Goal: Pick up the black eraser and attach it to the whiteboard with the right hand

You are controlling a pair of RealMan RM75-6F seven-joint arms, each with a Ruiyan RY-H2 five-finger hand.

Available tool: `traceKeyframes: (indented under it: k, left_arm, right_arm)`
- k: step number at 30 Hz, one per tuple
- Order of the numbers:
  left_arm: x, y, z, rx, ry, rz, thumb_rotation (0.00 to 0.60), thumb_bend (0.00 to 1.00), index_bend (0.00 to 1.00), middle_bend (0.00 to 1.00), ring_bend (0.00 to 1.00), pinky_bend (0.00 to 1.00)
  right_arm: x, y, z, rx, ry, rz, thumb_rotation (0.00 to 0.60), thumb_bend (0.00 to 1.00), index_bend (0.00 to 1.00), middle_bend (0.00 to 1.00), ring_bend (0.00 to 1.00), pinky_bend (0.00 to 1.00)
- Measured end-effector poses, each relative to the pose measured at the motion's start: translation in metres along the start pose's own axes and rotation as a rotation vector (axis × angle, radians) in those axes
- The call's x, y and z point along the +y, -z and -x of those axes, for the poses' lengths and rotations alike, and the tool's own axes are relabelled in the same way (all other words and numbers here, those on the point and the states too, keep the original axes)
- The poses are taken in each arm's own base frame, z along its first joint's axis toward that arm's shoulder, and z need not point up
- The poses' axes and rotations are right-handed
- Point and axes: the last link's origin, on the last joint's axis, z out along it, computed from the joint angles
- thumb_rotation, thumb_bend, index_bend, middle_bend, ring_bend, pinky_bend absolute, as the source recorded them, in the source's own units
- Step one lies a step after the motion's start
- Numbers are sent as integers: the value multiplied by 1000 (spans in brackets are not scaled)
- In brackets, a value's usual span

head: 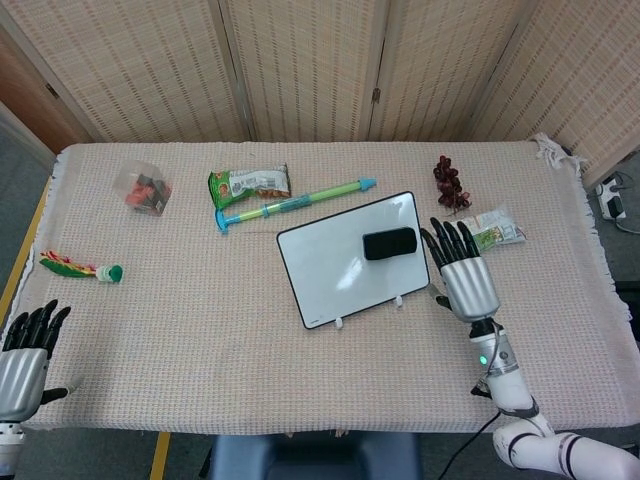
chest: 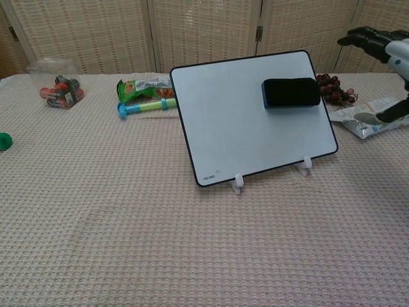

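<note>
The black eraser (head: 389,243) (chest: 291,93) clings to the upper right of the whiteboard (head: 340,270) (chest: 243,128), which leans on small white stands. My right hand (head: 465,275) (chest: 382,46) hovers to the right of the board, apart from the eraser, with its fingers spread and nothing in them. My left hand (head: 25,355) rests at the table's front left corner, its fingers apart and holding nothing; the chest view does not show it.
Behind the board lie a green-and-blue pen (head: 295,203) and a green snack bag (head: 248,184). Dark grapes (head: 449,183) and a clear wrapper (head: 487,230) sit right of the board. A clear tub (head: 143,190) and a small red-green toy (head: 80,268) are at the left.
</note>
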Motion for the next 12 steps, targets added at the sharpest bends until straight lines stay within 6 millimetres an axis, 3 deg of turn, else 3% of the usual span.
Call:
traceKeyframes:
  k: [7,12]
  left_arm:
    - [3,1,2,3,-23,6,600,111,0,0,0,0]
    - [5,1,3,6,-26,17,600,111,0,0,0,0]
  right_arm:
    - [59,96,-20,-194,80,171,600,258,0,0,1,0]
    - [74,115,-25,-220,43,215,600,258,0,0,9,0]
